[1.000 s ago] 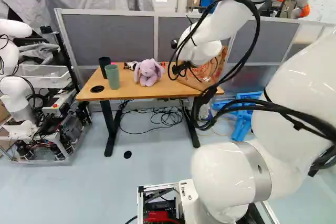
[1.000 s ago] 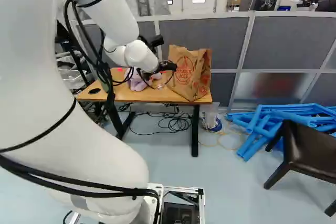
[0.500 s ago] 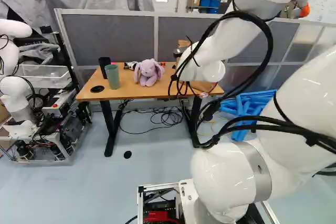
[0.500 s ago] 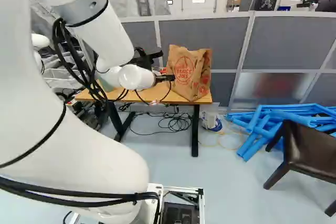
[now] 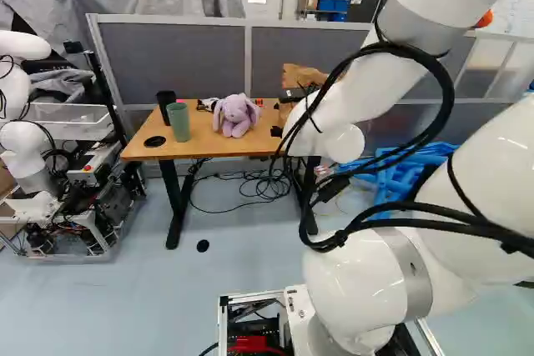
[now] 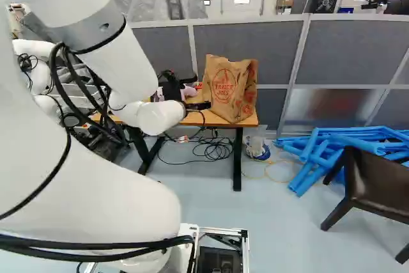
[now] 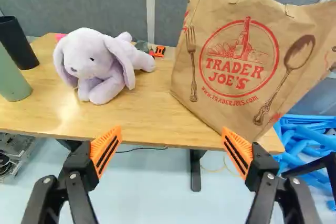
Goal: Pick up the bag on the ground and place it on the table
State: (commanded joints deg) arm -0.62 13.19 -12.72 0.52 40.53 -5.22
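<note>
Right base view, claw [image 6: 203, 105] drawn back, spread wide, bag [image 6: 233, 89] unmoved on table [image 6: 211, 119]

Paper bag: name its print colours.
Red for the round emblem, brown for the fork and spoon; the paper bag shows best in the wrist view.

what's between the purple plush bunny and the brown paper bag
Wooden tabletop, bare except for a small orange object near the far edge, in the wrist view.

My arm [image 5: 359, 85] hides most of paper bag [image 6: 233, 94] in left base view; wrist view crops green cup [image 7: 11, 80].
</note>
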